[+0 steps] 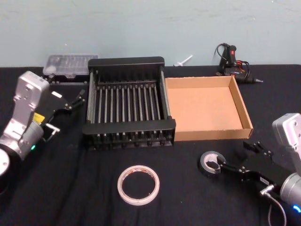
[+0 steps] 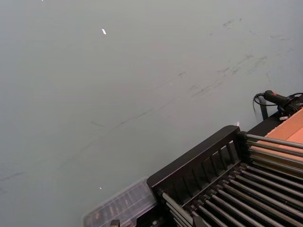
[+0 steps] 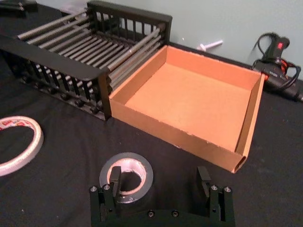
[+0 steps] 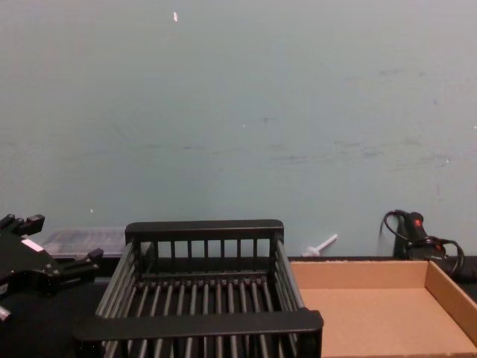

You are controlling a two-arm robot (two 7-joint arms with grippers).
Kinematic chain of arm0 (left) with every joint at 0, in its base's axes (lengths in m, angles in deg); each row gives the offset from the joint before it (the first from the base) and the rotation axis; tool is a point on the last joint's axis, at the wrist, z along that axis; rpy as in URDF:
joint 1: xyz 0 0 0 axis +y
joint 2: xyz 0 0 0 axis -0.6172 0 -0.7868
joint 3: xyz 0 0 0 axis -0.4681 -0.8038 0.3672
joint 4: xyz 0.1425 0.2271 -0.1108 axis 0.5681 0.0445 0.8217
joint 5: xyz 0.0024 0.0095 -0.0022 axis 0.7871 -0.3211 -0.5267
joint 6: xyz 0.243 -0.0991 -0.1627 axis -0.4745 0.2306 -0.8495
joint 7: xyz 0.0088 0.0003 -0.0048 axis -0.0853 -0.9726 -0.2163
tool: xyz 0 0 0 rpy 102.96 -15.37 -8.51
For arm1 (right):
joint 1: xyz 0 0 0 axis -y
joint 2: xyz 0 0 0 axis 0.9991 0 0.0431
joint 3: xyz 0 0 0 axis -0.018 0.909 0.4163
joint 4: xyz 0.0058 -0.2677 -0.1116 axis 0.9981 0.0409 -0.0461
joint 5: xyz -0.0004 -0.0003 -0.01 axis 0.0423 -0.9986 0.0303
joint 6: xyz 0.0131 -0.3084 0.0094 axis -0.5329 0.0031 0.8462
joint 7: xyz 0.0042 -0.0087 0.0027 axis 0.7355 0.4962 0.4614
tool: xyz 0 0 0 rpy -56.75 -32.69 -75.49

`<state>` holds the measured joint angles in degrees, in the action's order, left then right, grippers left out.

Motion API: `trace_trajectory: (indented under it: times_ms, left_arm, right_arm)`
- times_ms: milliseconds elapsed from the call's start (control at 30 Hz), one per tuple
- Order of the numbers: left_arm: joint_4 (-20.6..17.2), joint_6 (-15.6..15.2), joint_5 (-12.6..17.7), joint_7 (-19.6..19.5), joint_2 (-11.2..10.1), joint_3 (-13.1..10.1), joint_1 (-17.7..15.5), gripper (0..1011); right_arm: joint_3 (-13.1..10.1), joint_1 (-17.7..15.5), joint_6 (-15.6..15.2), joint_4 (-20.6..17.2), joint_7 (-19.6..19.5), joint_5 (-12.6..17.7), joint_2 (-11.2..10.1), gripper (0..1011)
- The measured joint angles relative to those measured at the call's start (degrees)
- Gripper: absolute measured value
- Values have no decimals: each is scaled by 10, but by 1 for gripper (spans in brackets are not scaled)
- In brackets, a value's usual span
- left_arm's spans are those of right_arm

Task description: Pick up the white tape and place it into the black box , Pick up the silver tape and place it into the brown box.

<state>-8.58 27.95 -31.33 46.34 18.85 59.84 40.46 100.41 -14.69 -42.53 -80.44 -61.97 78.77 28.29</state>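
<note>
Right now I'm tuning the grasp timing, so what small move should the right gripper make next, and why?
Probably move the right gripper down and forward to the silver tape. It is open, with its fingers still above and short of the silver tape, which lies on the table, not yet gripped.

Two tape rolls — white tape (image 1: 138,184), silver tape (image 1: 211,163) — two boxes.

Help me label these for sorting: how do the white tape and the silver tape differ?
The white tape is a wide, thin ring with red print; the silver tape is smaller, thicker and grey. The open right gripper is close to the silver tape; the white tape lies alone. Both lie flat on the table.
</note>
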Motion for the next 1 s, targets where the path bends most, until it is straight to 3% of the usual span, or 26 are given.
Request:
trace_trajectory:
  times_ms: [400, 1000]
  left_arm:
    - [0, 0, 0, 0, 0, 0, 0, 1001]
    - [0, 0, 0, 0, 0, 0, 0, 1001]
  right_arm:
    - [2, 18, -28, 28, 14, -14, 23, 1002]
    - [0, 39, -40, 56, 33, -34, 54, 1002]
